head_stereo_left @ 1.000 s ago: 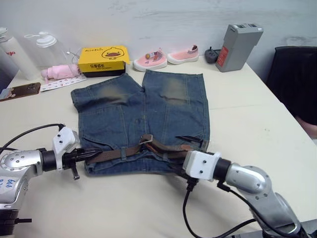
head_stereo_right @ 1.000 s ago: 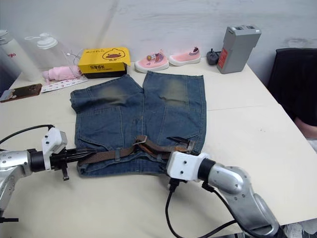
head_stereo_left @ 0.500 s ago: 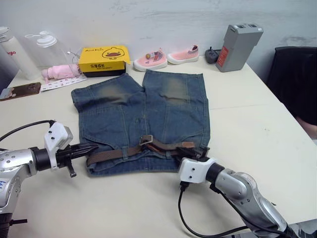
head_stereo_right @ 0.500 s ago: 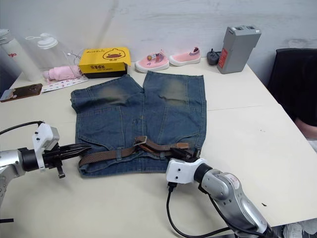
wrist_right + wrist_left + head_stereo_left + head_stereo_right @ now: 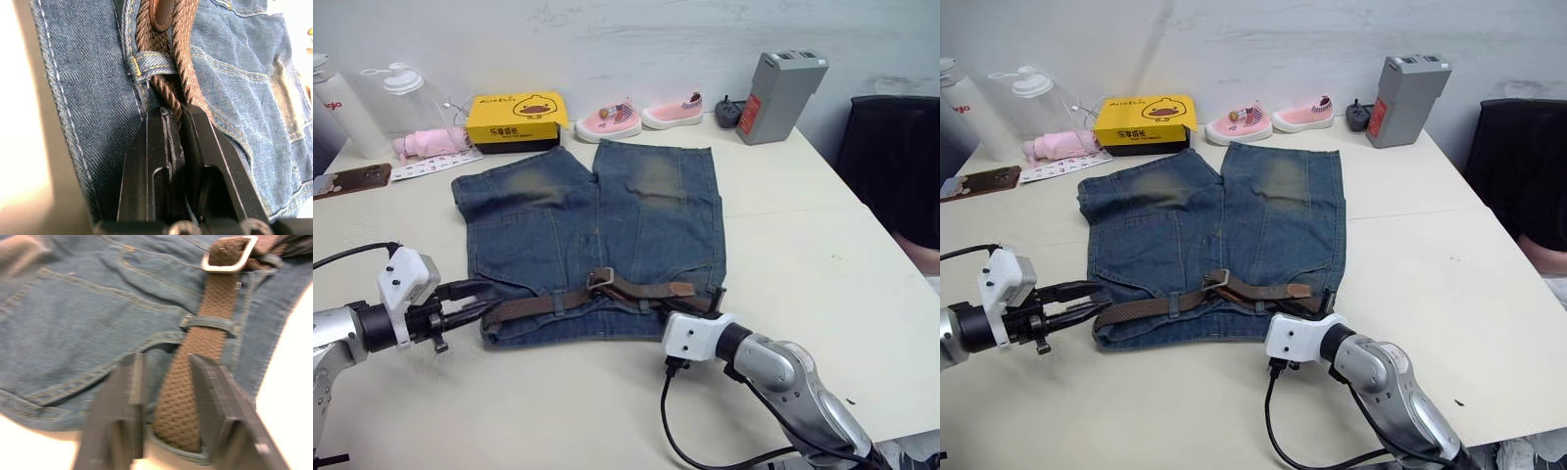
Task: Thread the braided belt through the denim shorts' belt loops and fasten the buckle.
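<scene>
now the braided belt (image 5: pixel 578 299) lies along the waistband of the denim shorts (image 5: pixel 592 235), near the table's front edge, passing under the belt loops (image 5: pixel 209 323). its buckle (image 5: pixel 600 278) sits near the waist's middle, and the leather tip (image 5: pixel 680 289) points to the robot's right. the right gripper (image 5: pixel 177 128) is clamped on the belt at the waist's right end. the left gripper (image 5: pixel 480 303) has its fingers apart, 1 on each side of the belt's left end. bare table (image 5: pixel 803 225) lies wide on the right; a yellow box (image 5: pixel 516 118) and pink shoes (image 5: pixel 641 114) stand beyond the legs.
</scene>
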Robot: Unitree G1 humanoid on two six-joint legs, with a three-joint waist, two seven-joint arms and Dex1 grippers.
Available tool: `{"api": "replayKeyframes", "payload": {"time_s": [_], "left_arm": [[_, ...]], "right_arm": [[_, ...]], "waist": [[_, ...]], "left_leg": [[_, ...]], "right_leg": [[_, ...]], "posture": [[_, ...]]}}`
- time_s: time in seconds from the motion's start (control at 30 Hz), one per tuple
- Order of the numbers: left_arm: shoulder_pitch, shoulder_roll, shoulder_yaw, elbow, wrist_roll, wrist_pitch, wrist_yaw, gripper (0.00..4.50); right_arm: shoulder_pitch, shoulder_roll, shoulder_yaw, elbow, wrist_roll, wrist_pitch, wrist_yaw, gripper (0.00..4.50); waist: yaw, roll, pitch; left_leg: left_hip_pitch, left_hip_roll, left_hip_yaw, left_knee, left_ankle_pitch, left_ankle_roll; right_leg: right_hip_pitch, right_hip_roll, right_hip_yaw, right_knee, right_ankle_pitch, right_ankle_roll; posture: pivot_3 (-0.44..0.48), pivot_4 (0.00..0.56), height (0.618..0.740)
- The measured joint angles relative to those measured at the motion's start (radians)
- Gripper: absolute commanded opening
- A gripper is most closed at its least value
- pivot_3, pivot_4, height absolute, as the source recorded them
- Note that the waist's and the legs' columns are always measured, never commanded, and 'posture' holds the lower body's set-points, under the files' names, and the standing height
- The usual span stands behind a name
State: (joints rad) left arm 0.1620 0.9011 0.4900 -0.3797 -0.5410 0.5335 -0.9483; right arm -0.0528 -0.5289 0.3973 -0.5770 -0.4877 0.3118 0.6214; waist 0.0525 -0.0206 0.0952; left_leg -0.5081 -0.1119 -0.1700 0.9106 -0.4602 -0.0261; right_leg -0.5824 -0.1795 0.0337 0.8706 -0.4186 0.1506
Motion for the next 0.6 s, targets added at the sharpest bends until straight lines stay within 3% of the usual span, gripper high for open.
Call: {"api": "replayKeyframes", "payload": {"time_s": [0.03, 0.37, 0.47, 0.6], "left_arm": [[0.005, 0.000, -0.002, -0.007, 0.000, -0.001, -0.001, 3.22], [0.017, 0.009, -0.169, 0.005, 0.257, -0.196, 0.061, 3.22], [-0.001, 0.015, -0.220, 0.031, 0.353, -0.269, 0.095, 2.42], [-0.003, 0.003, -0.232, 0.037, 0.402, -0.337, 0.123, 0.69]], "right_arm": [[-0.002, 0.000, 0.001, 0.001, 0.000, 0.000, 0.004, 0.00], [-0.044, 0.007, 0.012, 0.028, 0.003, 0.005, 0.044, 0.00], [-0.047, 0.008, 0.012, 0.027, 0.003, 0.014, 0.049, 0.00], [-0.050, 0.012, 0.012, 0.027, 0.003, 0.021, 0.052, 0.00]], "waist": [[0.000, 0.000, 0.000], [-0.002, -0.001, -0.001], [-0.001, -0.001, -0.001], [-0.002, -0.001, -0.001]], "left_leg": [[0.000, 0.000, 0.000, 0.000, 0.000, 0.000], [0.000, 0.000, 0.001, 0.000, 0.000, 0.000], [0.000, 0.000, 0.001, 0.000, 0.000, 0.000], [0.000, 0.000, 0.001, 0.000, 0.000, 0.001]], "right_leg": [[0.000, 0.000, 0.000, 0.000, 0.000, 0.000], [0.001, 0.001, 0.000, 0.001, -0.001, -0.002], [0.001, 0.001, 0.000, 0.001, -0.001, -0.002], [0.001, 0.001, 0.000, 0.001, -0.001, -0.002]], "posture": [[0.000, 0.150, 0.636], [0.000, 0.150, 0.636], [0.000, 0.150, 0.636], [0.000, 0.150, 0.636]]}}
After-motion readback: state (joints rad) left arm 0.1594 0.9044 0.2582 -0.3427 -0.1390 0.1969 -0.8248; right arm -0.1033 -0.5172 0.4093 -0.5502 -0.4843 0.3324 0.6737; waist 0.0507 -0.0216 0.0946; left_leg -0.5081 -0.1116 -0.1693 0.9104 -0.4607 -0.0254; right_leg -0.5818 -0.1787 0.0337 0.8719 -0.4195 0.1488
